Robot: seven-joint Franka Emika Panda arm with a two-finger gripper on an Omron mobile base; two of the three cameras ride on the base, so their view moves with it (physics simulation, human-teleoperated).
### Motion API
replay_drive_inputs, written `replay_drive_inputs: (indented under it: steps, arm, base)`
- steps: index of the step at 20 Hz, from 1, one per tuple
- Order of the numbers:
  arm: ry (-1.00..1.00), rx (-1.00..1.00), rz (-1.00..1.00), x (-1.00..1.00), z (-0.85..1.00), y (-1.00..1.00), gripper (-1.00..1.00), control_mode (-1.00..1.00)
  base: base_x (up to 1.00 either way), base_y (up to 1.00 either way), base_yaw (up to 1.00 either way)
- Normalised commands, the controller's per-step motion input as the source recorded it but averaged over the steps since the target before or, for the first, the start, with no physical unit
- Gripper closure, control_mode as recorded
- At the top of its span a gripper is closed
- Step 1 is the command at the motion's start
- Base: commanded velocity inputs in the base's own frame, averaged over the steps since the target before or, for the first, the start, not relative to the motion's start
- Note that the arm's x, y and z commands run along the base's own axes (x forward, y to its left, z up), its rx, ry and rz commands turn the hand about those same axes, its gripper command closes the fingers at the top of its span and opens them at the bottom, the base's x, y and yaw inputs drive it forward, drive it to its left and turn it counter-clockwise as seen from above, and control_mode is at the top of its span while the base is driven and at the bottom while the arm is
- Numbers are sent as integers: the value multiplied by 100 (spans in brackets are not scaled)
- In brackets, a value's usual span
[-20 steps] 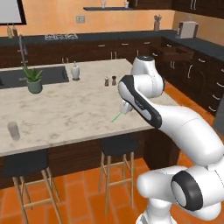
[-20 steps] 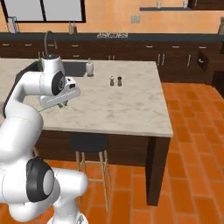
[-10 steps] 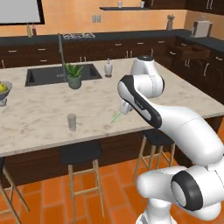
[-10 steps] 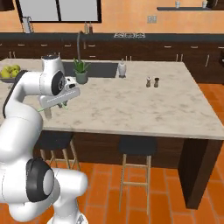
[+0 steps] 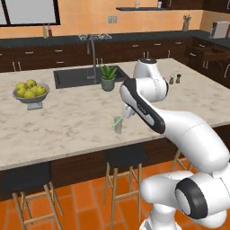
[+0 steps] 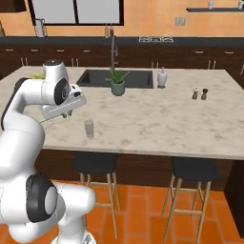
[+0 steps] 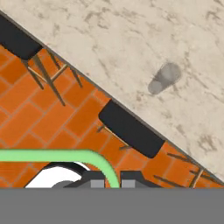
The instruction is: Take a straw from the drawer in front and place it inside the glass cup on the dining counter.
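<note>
My gripper (image 5: 123,115) is shut on the straw (image 5: 117,121), a thin pale green stick that juts out from between the fingers. It hangs in front of the near edge of the dining counter (image 5: 67,121), just above and beside the glass cup (image 5: 118,127). From the right base view the gripper (image 6: 66,113) holds the straw (image 6: 51,118) a little left of the glass cup (image 6: 89,128). In the hand view the straw (image 7: 65,156) curves out from the gripper (image 7: 112,180), and the cup (image 7: 162,78) stands on the counter (image 7: 131,39) ahead. The drawer is partly in view at the top right of the left base view.
A dark sink (image 5: 78,77) with a tall faucet (image 5: 93,54), a potted plant (image 5: 108,77), a fruit bowl (image 5: 30,92), a white bottle (image 6: 162,77) and two shakers (image 6: 199,94) stand on the counter. Black stools (image 5: 126,157) sit under its near edge.
The base has driven along the counter, so the whole scene has shifted right in both base views. The glass cup now lies right by the gripper. The straw stays gripped.
</note>
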Motion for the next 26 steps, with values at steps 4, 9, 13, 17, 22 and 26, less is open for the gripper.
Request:
replay_drive_inputs:
  steps: [4,9,13,17,22,26]
  arm:
    - [0,0,0,0,0,0,100,100]
    - [0,0,0,0,0,0,100,100]
    - [0,0,0,0,0,0,100,100]
    - [-11,-10,0,-6,20,10,100,-100]
    - [-57,-42,-5,-32,48,10,100,-100]
    - [-41,-48,-11,-1,25,6,100,-100]
  base:
    - [79,24,3]
    - [77,13,0]
    - [73,18,0]
    - [11,11,0]
    - [0,0,0]
    - [0,0,0]
